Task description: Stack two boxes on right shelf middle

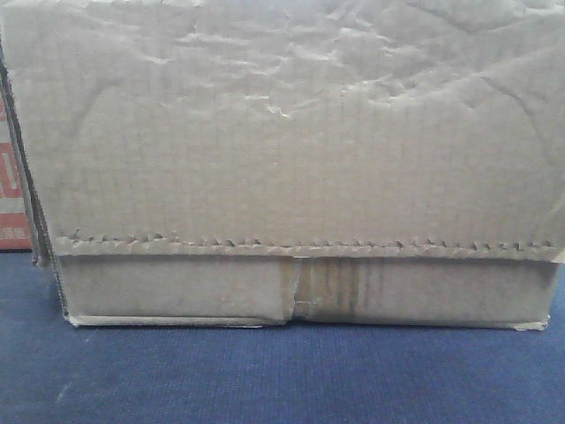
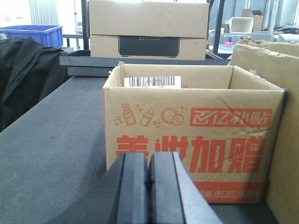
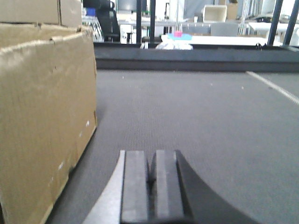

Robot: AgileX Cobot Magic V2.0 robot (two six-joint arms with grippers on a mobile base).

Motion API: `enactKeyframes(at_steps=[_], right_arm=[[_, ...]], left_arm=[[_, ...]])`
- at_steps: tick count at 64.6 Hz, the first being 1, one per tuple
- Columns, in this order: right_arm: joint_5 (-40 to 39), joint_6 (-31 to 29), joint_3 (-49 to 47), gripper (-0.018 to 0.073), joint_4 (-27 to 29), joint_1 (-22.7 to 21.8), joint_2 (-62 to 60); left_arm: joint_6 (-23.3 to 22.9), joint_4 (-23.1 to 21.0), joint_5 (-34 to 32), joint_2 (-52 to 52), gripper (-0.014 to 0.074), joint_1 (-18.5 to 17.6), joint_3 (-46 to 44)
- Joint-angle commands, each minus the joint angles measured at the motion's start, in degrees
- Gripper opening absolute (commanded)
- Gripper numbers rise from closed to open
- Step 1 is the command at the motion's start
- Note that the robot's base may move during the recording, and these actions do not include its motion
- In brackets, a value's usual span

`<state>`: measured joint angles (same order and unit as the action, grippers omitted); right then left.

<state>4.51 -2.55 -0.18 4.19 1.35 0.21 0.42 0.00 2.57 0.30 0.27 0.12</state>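
Observation:
A plain brown wrinkled box (image 1: 291, 159) with a jagged flap edge fills the front view and stands on the dark table. The same kind of plain box shows at the right edge of the left wrist view (image 2: 275, 102) and at the left of the right wrist view (image 3: 42, 116). My left gripper (image 2: 148, 156) is shut and empty, low over the table, just in front of a red-printed open-top carton (image 2: 191, 135). My right gripper (image 3: 151, 154) is shut and empty, to the right of the plain box, not touching it. The shelf is at the far end.
A large carton with a black panel (image 2: 148, 30) stands at the table's far end. Black cloth (image 2: 23, 79) lies at the left, with a blue bin (image 2: 32, 32) behind it. Another carton (image 3: 28, 10) shows above the plain box. Grey tabletop (image 3: 201, 112) stretches right.

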Motion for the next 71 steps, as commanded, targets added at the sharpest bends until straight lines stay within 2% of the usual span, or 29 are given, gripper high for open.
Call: enactKeyframes(at_steps=[1,5,15,21,28,37,44,48,51,57,64,69,71], right_arm=[[-3.62,0.17,0.18,-0.0155,-0.37,-0.24,-0.21],[-4.85,0.17,0.18,-0.0155,-0.37,-0.24,-0.21],[-11.17,0.17,0.18,-0.0155,-0.37,-0.24,-0.21],[-11.36,0.17,-1.65,-0.0155,-0.37,-0.24,-0.21],[-7.37,0.17,-9.63,-0.0155,-0.37,-0.24,-0.21],[0.85,0.17,-21.09,-0.0148,-0.37,-0.13,1.36],[5.38,0.17,-29.25,-0.0059,-0.37,-0.13,6.99],[7.1,0.17,-32.96,0.0029,-0.37,-0.13,10.31],[8.83,0.17,-35.49,0.0128,-0.37,-0.13,13.81],[12.58,0.17,-40.02,0.032,-0.37,-0.13,20.16],[13.3,0.17,-42.19,0.0491,-0.37,-0.13,26.17],[12.09,0.17,-42.16,0.0569,-0.37,-0.13,29.01],[11.64,0.17,-42.16,0.057,-0.37,-0.13,30.17]], left_arm=[[0.02,0.0,-2.26,-0.3,-0.0111,0.04,-0.12],[0.02,0.0,-4.41,-0.3,-0.0111,0.04,-0.12],[0.02,-1.1,-15.26,-0.3,-0.0111,0.04,-0.12],[0.02,-1.36,-15.44,-0.3,-0.0111,0.04,-1.69],[0.02,-1.36,-10.81,-0.3,-0.0111,0.04,-8.62],[0.02,-0.79,3.28,1.21,-0.0111,0.04,-21.7],[0.02,0.0,13.72,6.57,-0.0093,0.04,-31.89],[0.02,0.69,19.33,10.32,-0.0036,0.04,-37.67],[0.02,0.72,22.96,13.43,0.003,0.04,-40.54],[0.02,0.72,29.7,20.22,0.0227,0.04,-46.86],[0.02,0.0,31.61,27.37,0.041,0.04,-50.42],[0.02,-0.66,31.37,31.32,0.0525,0.04,-51.54],[0.02,-1.07,31.26,33.06,0.0576,-0.07,-51.8]])
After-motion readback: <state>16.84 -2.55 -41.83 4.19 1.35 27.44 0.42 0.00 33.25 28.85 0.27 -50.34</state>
